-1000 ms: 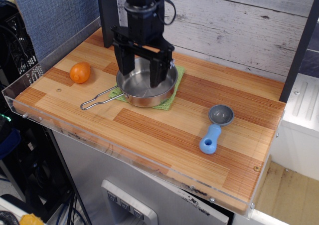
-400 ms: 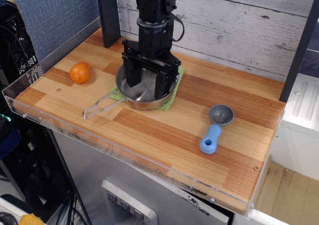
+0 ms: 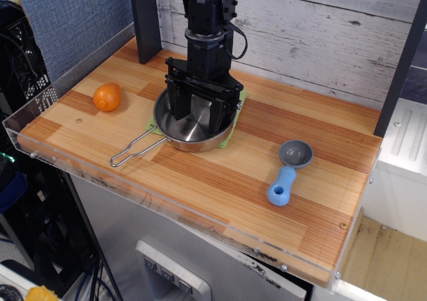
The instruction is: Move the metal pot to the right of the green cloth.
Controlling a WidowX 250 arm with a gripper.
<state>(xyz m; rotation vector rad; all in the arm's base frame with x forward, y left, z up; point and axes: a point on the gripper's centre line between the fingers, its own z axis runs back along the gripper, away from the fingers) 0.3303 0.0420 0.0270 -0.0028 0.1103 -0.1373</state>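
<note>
The pincer reaches down into the metal pot (its fingers don't grip the rim), which sits atop the green cloth on the wooden surface, and the open pincer is nudging the pot, and next comes lifting the pincer out.

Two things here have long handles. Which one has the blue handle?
The small grey scoop at the right. The metal pot under the gripper has a thin bare wire handle instead.
</note>
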